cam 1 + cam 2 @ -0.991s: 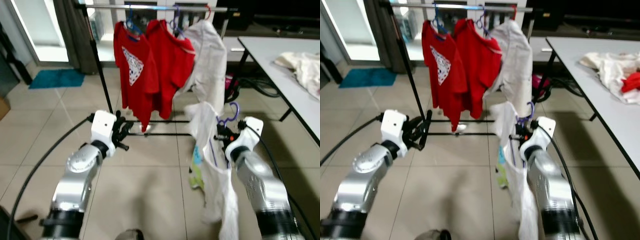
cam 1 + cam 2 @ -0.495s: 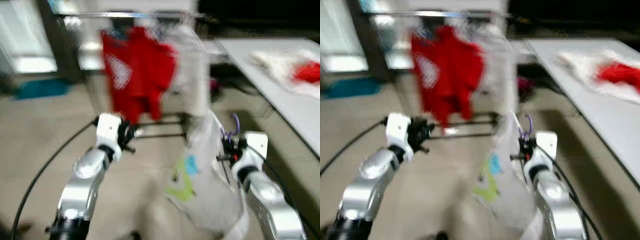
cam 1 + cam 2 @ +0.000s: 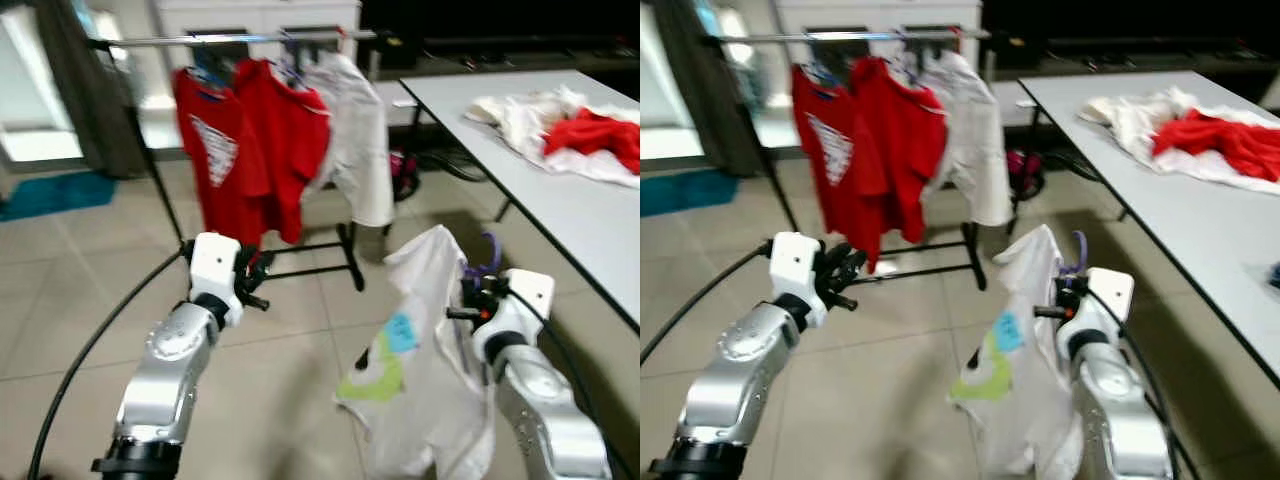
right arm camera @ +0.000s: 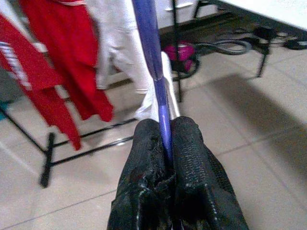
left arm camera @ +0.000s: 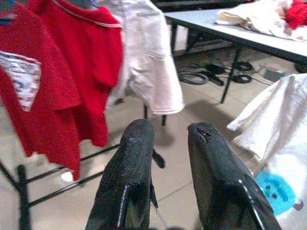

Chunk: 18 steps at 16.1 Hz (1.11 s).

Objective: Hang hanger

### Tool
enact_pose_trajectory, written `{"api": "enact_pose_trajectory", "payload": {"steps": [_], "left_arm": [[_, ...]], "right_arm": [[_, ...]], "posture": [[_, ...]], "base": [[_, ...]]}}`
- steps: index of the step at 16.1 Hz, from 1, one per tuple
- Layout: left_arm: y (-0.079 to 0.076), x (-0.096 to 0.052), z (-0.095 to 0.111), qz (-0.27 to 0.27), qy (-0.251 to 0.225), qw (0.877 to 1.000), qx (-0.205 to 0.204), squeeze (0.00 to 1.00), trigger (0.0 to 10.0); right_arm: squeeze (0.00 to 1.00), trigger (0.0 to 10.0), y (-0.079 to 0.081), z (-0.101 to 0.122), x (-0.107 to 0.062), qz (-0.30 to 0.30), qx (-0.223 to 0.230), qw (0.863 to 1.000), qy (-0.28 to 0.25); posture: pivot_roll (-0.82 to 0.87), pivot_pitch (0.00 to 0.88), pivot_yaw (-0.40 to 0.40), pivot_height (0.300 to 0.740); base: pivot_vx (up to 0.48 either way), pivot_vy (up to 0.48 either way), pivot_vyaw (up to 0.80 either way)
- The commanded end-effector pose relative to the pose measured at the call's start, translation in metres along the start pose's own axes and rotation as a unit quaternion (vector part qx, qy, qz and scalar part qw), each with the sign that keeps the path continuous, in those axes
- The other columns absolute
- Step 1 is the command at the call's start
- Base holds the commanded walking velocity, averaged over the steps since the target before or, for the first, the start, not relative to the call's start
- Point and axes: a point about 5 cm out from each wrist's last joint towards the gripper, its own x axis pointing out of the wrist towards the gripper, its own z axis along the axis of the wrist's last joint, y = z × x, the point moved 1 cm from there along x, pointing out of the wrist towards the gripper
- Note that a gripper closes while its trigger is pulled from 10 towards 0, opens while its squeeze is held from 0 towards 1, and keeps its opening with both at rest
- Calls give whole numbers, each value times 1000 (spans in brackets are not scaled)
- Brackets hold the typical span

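My right gripper is shut on the purple hanger, low on its neck. The hanger's hook stands just above the gripper. A white shirt with a blue and green print hangs from the hanger, in front of my right arm. My left gripper is open, holds nothing, and points at the clothes rack from some way off. The rack's rail carries two red shirts on hangers and a white garment at its right end.
A white table runs along the right, with a heap of white cloth and red cloth on it. Cables and a pink object lie under its far end. A black cable trails over the tiles at left.
The whole picture has shifted, so the camera has moved; the rack now sits further left and further off, and more of the table shows. The white shirt has swung out leftward. Right gripper still holds the hanger.
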Motion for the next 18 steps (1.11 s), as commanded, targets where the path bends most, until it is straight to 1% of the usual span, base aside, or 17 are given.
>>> {"api": "enact_pose_trajectory", "payload": {"steps": [1, 2, 3, 4, 6, 7, 9, 10, 11, 12, 13, 15, 18], "left_arm": [[4, -2, 2, 11, -7, 1000, 6, 0, 10000], [3, -2, 1, 12, -7, 1000, 3, 0, 10000], [-1, -1, 0, 6, -7, 1000, 1, 0, 10000], [-2, -1, -1, 4, -8, 1000, 1, 0, 10000], [-2, -1, -1, 4, -8, 1000, 0, 0, 10000], [-3, -1, -2, 4, -9, 1000, 1, 0, 10000], [-2, -3, -1, 7, -11, 1000, 6, 0, 10000], [-1, -3, 0, 8, -12, 1000, 12, 0, 10000], [-1, -3, 0, 9, -13, 1000, 13, 0, 10000], [-1, -2, 1, 9, -15, 1000, 12, 0, 10000], [-2, 1, 3, 7, -17, 1000, 6, 0, 10000], [-5, 4, 6, 2, -22, 1000, -1, 0, 10000], [-5, 6, 9, 4, -27, 1000, -7, 0, 10000]], "right_arm": [[0, 10000, 1, 6, 3, 5, -21, 999, -29], [0, 10000, -5, 0, 5, -8, -22, 999, -25], [0, 10000, -14, -13, 8, -15, -40, 999, 0], [0, 10000, -11, -14, 6, 6, -50, 999, 7], [0, 10000, -5, -13, 3, 30, -60, 998, 9], [0, 10000, -5, -19, -6, 27, -56, 998, 21], [0, 10000, -5, -25, -14, 23, -38, 999, 23], [0, 10000, -4, -22, -12, 20, -22, 999, 10], [0, 10000, -2, -14, -7, 13, -13, 1000, -5], [0, 10000, 2, -5, -2, 12, -11, 1000, -23], [0, 10000, 9, 6, 3, 13, -16, 999, -41], [0, 10000, 12, 10, 3, 25, -17, 999, -42], [0, 10000, 10, 11, 4, 36, 11, 999, -20]], "posture": [[-75, 0, 8, 740], [-78, 0, 9, 740], [-79, 0, 6, 740], [-83, 0, 6, 740], [-81, 0, -6, 740], [-73, 0, -21, 740], [-64, 0, -25, 740], [-62, 0, -21, 740], [-65, 0, -15, 740], [-69, 0, -7, 740], [-74, 0, -2, 740], [-74, 0, -4, 740], [-74, 0, -5, 740]], "base": [[281, 0, 0], [285, 0, 0], [289, 0, 0], [289, 0, 0], [291, 0, 0], [296, 0, 0], [296, 0, 0], [296, 0, 800], [296, 0, 800], [296, 0, 800], [300, 0, 0], [296, 0, 0], [305, 0, 0]]}}
